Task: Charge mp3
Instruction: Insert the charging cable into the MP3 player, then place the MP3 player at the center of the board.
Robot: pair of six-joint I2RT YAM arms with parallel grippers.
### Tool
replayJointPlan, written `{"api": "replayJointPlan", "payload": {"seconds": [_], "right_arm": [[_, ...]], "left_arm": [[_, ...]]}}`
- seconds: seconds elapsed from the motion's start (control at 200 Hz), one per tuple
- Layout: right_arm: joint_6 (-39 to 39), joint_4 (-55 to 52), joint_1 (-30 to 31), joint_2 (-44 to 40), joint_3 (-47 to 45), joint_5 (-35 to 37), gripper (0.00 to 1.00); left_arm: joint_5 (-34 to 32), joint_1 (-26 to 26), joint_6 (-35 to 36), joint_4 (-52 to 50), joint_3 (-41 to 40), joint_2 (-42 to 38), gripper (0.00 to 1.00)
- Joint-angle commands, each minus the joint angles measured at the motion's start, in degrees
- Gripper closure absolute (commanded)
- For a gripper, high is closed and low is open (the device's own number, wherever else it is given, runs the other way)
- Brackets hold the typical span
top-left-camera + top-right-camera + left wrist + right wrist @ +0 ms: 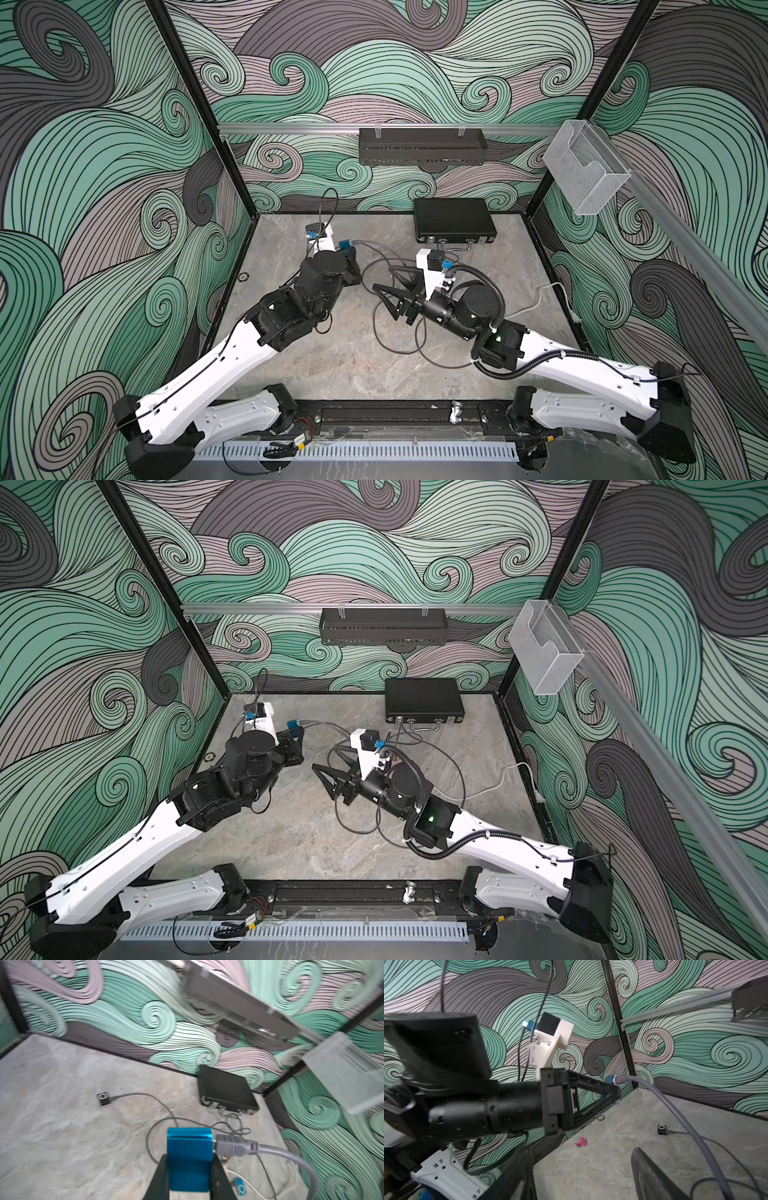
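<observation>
Blue mp3 player [188, 1147] sits pinched between the narrowed jaws of the left gripper [189, 1172], lifted clear of the table [62, 1126]; in a top view it hangs over the back left part of the surface [345, 245]. A grey plug [234, 1146] is seated in the player's side; its thick grey cable [295, 1161] curves away and down toward the table. The right gripper [581, 1151] is spread wide with nothing between its fingers (the grey cable passes beside it, not through it); it points toward the left gripper, near but apart.

On the table lie a small black player [103, 1098] with a thin cable running to it, a pink toy car [580, 1142], and a white cable [536, 297] at the right side; a black case [455, 220] rests flat against the back wall.
</observation>
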Motion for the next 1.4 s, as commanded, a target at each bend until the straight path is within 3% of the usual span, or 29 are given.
{"api": "replayJointPlan", "payload": {"seconds": [0.0,0.175,0.356,0.621,0.796,1.027,1.397], "right_arm": [[5.35,-11.34,-1.55,-1.02,2.64,-10.98,0.25],[7.27,-19.64,-7.76,-3.99,6.55,-9.71,0.23],[10.02,-24.62,-20.58,-0.80,11.55,-10.66,0.23],[13.60,-29.89,-34.83,11.80,18.12,-16.01,0.24],[16.44,-31.04,-43.00,15.84,17.44,-17.75,0.25],[13.92,-34.79,-50.38,15.45,17.40,-15.70,0.24],[10.44,-39.75,-55.72,14.40,13.93,-10.74,0.24]], "left_arm": [[-3.49,6.72,-7.58,-9.80,-3.49,-3.12,0.78],[-1.92,16.59,-9.52,-15.87,-8.51,-7.90,0.76],[0.49,25.48,-10.50,-17.76,-14.02,-8.66,0.76],[11.01,38.12,-10.18,-7.02,-20.93,1.20,0.76],[14.47,41.24,-10.42,-1.00,-19.47,12.95,0.76],[18.23,41.61,-9.46,5.81,-17.89,25.42,0.76],[23.10,41.61,-7.23,13.93,-15.35,39.00,0.70]]}}
